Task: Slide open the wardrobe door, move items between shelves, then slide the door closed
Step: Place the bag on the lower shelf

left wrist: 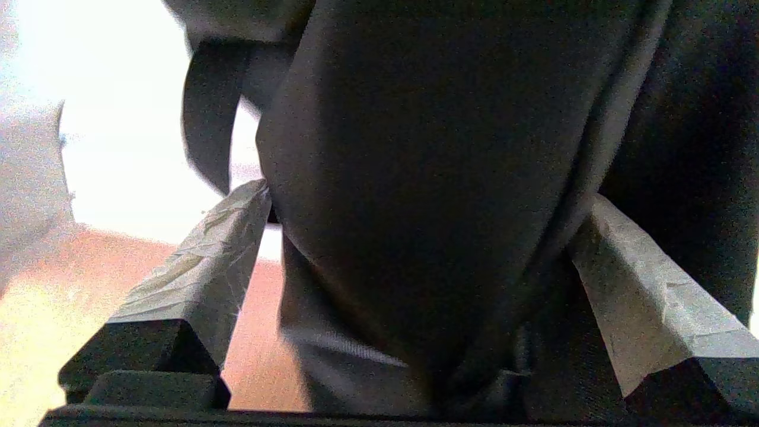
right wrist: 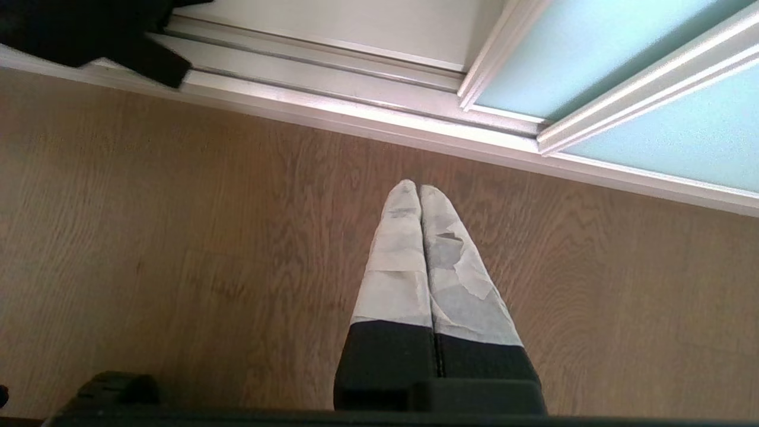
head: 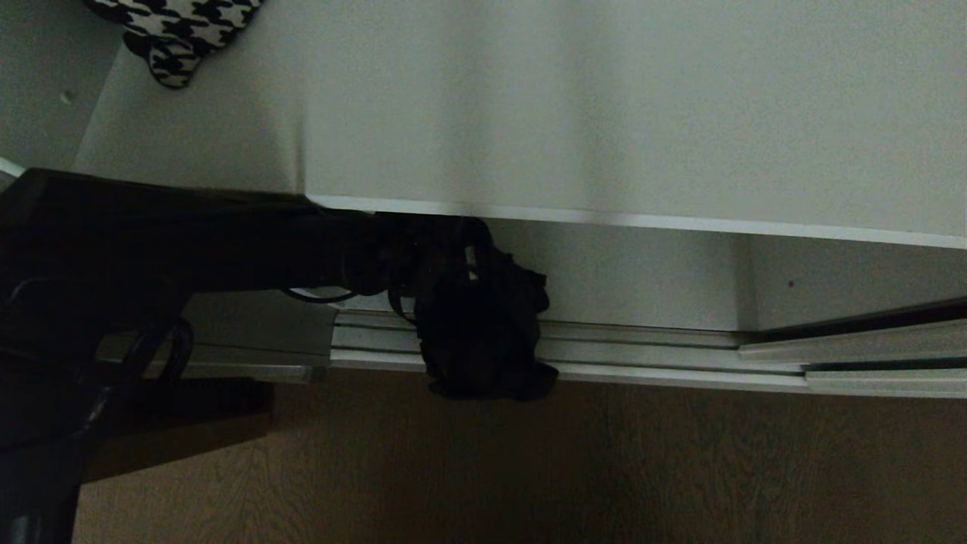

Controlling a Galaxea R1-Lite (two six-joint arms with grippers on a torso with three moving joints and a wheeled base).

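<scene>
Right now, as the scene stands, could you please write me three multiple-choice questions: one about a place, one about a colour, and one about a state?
1. The houndstooth bag lies:
A. on the wooden floor
B. on the white shelf
C. on the silver track

2. The door glass is:
A. pale blue-green
B. red
C. clear

3. The right claw is:
A. wide open
B. holding a bag
C. shut and empty

Answers:
1. B: the head view shows it on the shelf's far left corner.
2. A: the right wrist view shows frosted blue-green panels.
3. C: its fingertips meet with nothing between them.
</scene>
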